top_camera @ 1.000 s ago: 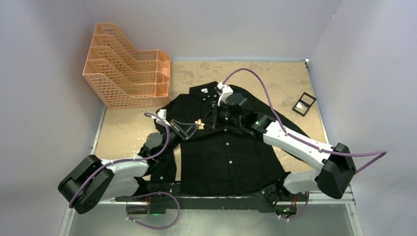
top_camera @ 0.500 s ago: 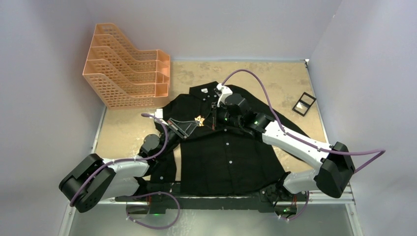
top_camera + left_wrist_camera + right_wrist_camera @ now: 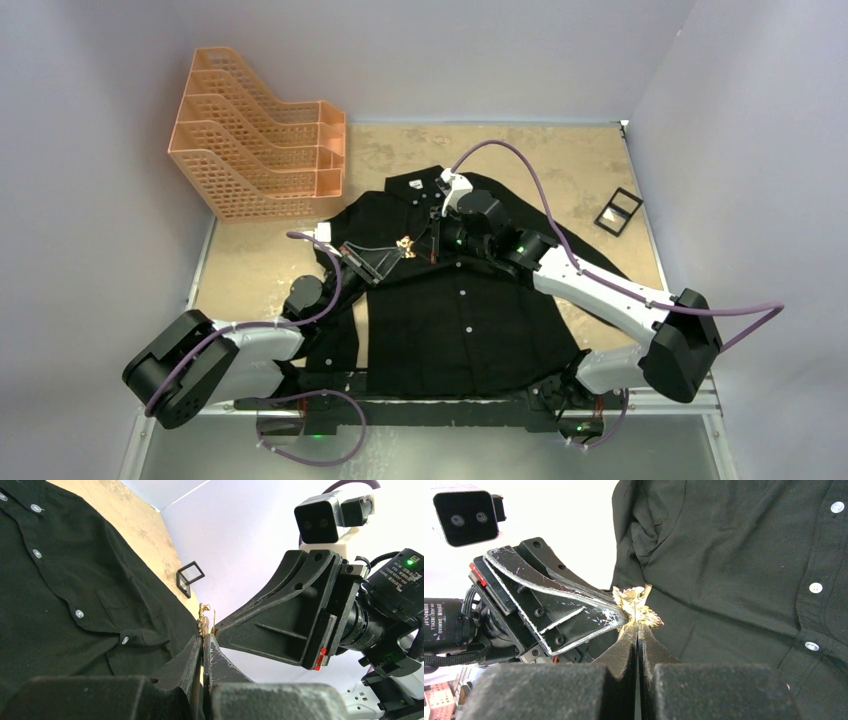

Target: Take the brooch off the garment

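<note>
The black garment (image 3: 460, 300) lies flat on the table, buttons up; it also shows in the left wrist view (image 3: 75, 580) and the right wrist view (image 3: 744, 555). The golden leaf brooch (image 3: 405, 243) is held above the garment's chest between both grippers. My left gripper (image 3: 396, 251) is shut on the brooch (image 3: 203, 622), seen edge-on with its bare pin beside it. My right gripper (image 3: 424, 244) is shut on the brooch's lower edge (image 3: 636, 607). The two grippers' tips touch or nearly touch. The left gripper's fingers (image 3: 574, 612) fill the left of the right wrist view.
An orange mesh file tray (image 3: 262, 140) stands at the back left. A small black frame (image 3: 618, 211) lies on the tan tabletop at the back right, also in the left wrist view (image 3: 189, 577). Grey walls enclose the table.
The left gripper has risen and shifted slightly back with the brooch, drawing it up off the cloth. The right gripper stayed at the brooch. Little moved in the last half second.
</note>
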